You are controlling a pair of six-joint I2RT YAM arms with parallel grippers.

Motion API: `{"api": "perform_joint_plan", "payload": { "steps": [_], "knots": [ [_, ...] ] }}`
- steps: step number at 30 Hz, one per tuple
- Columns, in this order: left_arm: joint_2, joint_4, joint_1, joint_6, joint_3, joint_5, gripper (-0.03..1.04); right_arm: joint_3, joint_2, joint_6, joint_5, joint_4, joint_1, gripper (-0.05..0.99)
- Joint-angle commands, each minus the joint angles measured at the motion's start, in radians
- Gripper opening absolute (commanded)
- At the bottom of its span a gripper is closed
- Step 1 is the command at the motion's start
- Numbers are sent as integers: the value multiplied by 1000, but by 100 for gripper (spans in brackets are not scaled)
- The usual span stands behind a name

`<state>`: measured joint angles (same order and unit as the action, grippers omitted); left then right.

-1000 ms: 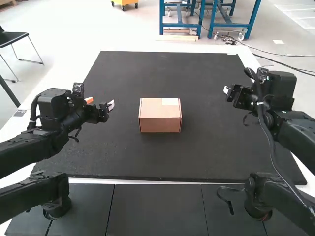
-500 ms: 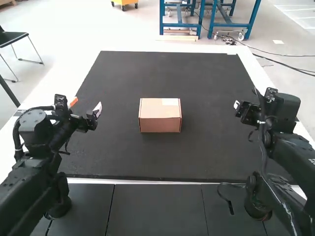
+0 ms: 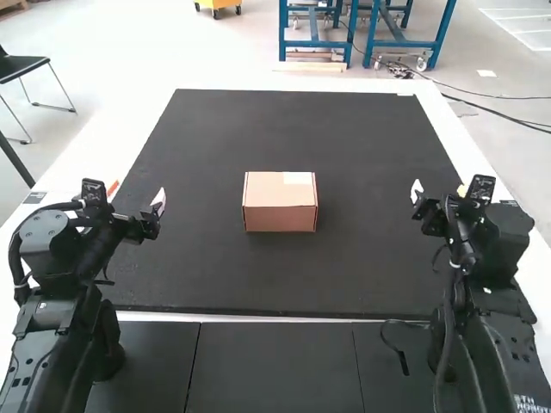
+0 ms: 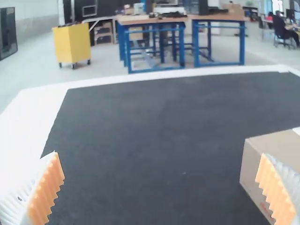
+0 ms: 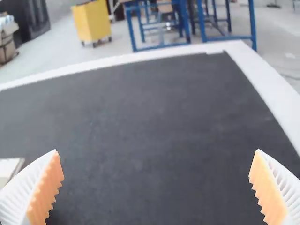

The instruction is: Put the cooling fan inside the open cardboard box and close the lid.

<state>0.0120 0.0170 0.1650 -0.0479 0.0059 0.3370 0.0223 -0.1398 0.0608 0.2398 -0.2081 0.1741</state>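
A small brown cardboard box (image 3: 280, 200) sits in the middle of the black mat, its lid flat and shut. One corner of the box (image 4: 269, 157) shows in the left wrist view. My left gripper (image 3: 133, 200) hovers over the mat's left edge, well left of the box, open and holding nothing. My right gripper (image 3: 446, 194) hangs near the mat's right edge, well right of the box, open and holding nothing. Both have white ribbed fingers (image 4: 44, 192) with orange pads (image 5: 44, 187).
The black mat (image 3: 284, 138) covers most of the white table (image 3: 82, 146). Bare mat lies all around the box. Both arm bases stand at the table's front edge.
Both arms have drawn back toward the table's front. The left gripper moved left and nearer, the right gripper moved down and nearer. The box has not moved.
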Motion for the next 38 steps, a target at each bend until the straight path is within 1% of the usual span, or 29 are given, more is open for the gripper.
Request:
{"api": "perform_joint_plan", "payload": {
  "steps": [1,2,6,9,10,11,12,14,16,18,20,24,26,28,34,36,38],
  "knots": [
    [-14,-12,21,22,-6,-1,97,1,149,47,23,30,4,91],
    [-14,-26,27,22,-6,-1,97,4,152,53,32,33,10,91],
    [-14,-42,47,26,-7,-4,97,2,137,65,30,33,27,91],
    [-14,-45,62,39,-7,-4,97,5,138,62,6,35,48,91],
    [-14,-45,67,39,-7,-4,97,-2,138,34,-8,39,59,91],
    [-14,-43,70,40,-7,-4,97,-22,140,-22,-37,65,70,91],
    [-14,-43,71,42,-7,-4,97,-24,140,-69,-60,150,80,91],
    [-14,-40,74,43,-6,-4,97,-22,140,-105,-54,223,99,91],
    [-14,-37,73,45,-6,-4,97,-22,140,-105,-54,220,116,91],
    [-14,-37,74,45,-6,-4,97,-22,140,-70,-56,207,134,91],
    [-14,-38,73,45,-6,-4,97,-22,140,-90,-57,207,159,91],
    [-14,-37,74,45,-6,-4,97,-22,140,-85,-56,194,228,91],
    [-14,-37,74,45,-6,-4,97,-24,140,-92,-50,213,252,91],
    [-14,-37,73,45,-6,-4,97,-24,140,-90,-46,208,271,91],
    [-14,-37,74,46,-6,-4,97,-24,140,-95,-42,205,275,91],
    [-14,-38,74,71,-6,-4,97,-24,140,-96,-42,205,274,91],
    [-14,-40,74,72,-6,-4,97,-24,140,-95,-42,205,275,91]
  ]
}}
